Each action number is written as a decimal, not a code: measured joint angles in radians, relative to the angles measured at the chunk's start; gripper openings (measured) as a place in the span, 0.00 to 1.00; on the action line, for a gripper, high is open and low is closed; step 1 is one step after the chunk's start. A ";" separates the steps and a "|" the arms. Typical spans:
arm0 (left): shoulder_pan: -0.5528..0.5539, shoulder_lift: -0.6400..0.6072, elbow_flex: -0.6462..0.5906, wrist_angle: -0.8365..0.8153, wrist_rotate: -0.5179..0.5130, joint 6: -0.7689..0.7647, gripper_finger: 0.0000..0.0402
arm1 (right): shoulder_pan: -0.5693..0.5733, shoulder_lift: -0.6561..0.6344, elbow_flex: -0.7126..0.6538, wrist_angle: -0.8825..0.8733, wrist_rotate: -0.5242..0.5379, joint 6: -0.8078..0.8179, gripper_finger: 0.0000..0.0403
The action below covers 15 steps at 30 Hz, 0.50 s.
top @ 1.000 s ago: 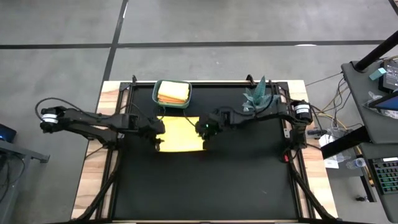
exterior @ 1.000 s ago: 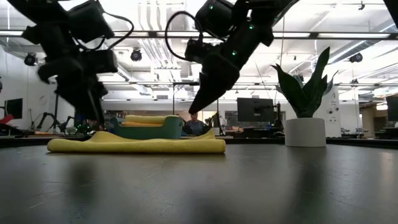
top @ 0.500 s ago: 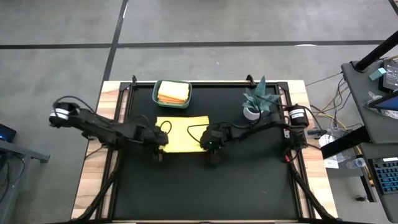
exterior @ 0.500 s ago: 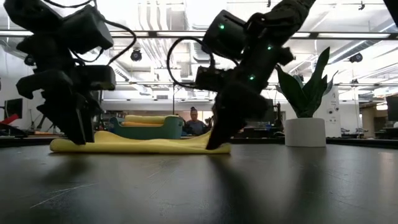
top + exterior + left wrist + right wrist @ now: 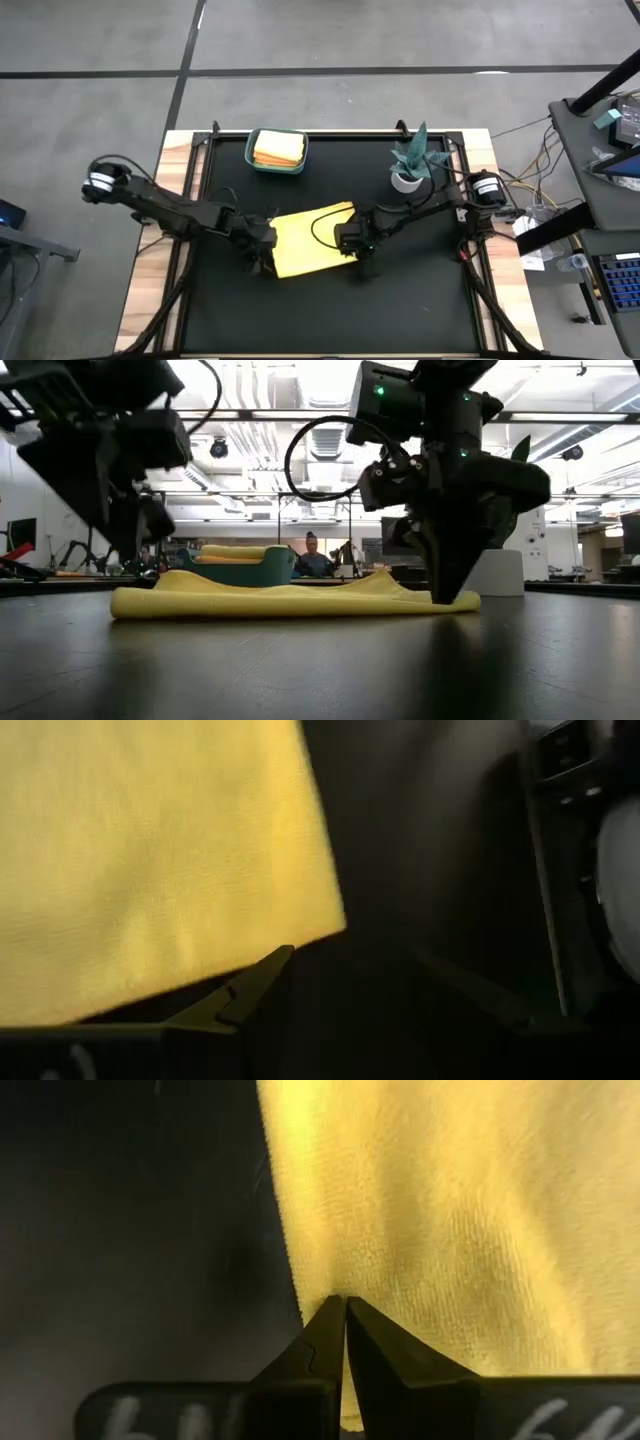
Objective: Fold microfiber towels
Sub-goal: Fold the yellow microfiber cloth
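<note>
The right hand (image 5: 345, 1315) is pressed together, its two dark fingers (image 5: 385, 1355) meeting at their tips on the edge of the yellow towel (image 5: 450, 1210) and pinching it there. In the high view this hand (image 5: 352, 250) sits at the towel's right corner, low against the counter (image 5: 400, 310); in the low view it (image 5: 445, 595) comes down from above onto the towel's right end, which lies flat on the dark surface.

The left hand (image 5: 350, 970) is spread. One finger (image 5: 235, 1000) shows just beside the lower edge of the yellow towel (image 5: 150, 850), the other finger stands well apart over bare counter, and no cloth lies between them. In the high view this hand (image 5: 262, 262) is at the towel's left corner.

The yellow towel (image 5: 310, 240) lies between the two hands near the middle of the counter, turned at a slant to the counter's edges. In the low view it (image 5: 290, 598) lies low, with a slight rise toward its right half.

Behind it, at the far edge of the counter, a teal bin (image 5: 277, 152) holds a stack of folded towels (image 5: 279, 146), yellow and orange. A potted plant (image 5: 410, 165) stands near the far right corner, well apart from the towel. A person (image 5: 313, 555) shows in the room beyond the counter.
</note>
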 joint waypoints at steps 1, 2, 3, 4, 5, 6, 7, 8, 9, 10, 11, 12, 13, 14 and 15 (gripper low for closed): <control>0.000 -0.021 0.000 -0.004 -0.001 0.013 0.45 | 0.001 -0.003 0.004 -0.002 0.005 -0.001 0.02; 0.000 -0.045 -0.001 -0.018 -0.006 0.026 0.45 | 0.001 -0.009 0.008 0.000 0.006 -0.003 0.02; 0.000 -0.073 -0.002 -0.046 -0.020 0.043 0.45 | 0.001 -0.013 0.012 -0.001 0.006 -0.004 0.02; 0.000 -0.101 -0.003 -0.076 -0.052 0.052 0.45 | 0.001 -0.021 0.016 0.000 0.006 -0.005 0.02; 0.000 -0.130 -0.003 -0.106 -0.103 0.062 0.45 | 0.000 -0.031 0.018 0.001 0.006 -0.009 0.02; 0.001 -0.155 -0.004 -0.144 -0.173 0.070 0.45 | 0.000 -0.038 0.019 -0.002 0.007 -0.015 0.02; 0.002 -0.179 -0.007 -0.179 -0.256 0.073 0.45 | 0.000 -0.045 0.019 -0.004 0.007 -0.018 0.02; 0.002 -0.203 -0.009 -0.214 -0.347 0.073 0.45 | 0.000 -0.053 0.018 -0.002 0.009 -0.025 0.02; 0.003 -0.221 -0.013 -0.235 -0.438 0.073 0.45 | 0.000 -0.059 0.018 -0.001 0.010 -0.031 0.02; 0.003 -0.235 -0.020 -0.238 -0.519 0.076 0.45 | -0.002 -0.065 0.018 0.001 0.019 -0.040 0.02; 0.003 -0.249 -0.030 -0.235 -0.579 0.085 0.45 | -0.002 -0.072 0.018 0.008 0.039 -0.048 0.02; 0.003 -0.259 -0.043 -0.225 -0.617 0.102 0.45 | -0.002 -0.076 0.018 0.015 0.060 -0.055 0.02; 0.003 -0.262 -0.053 -0.207 -0.637 0.124 0.45 | -0.004 -0.079 0.018 0.022 0.079 -0.064 0.02; 0.003 -0.262 -0.062 -0.182 -0.639 0.142 0.45 | -0.007 -0.079 0.018 0.026 0.091 -0.073 0.02; 0.003 -0.262 -0.073 -0.158 -0.640 0.157 0.45 | -0.011 -0.079 0.018 0.029 0.094 -0.078 0.02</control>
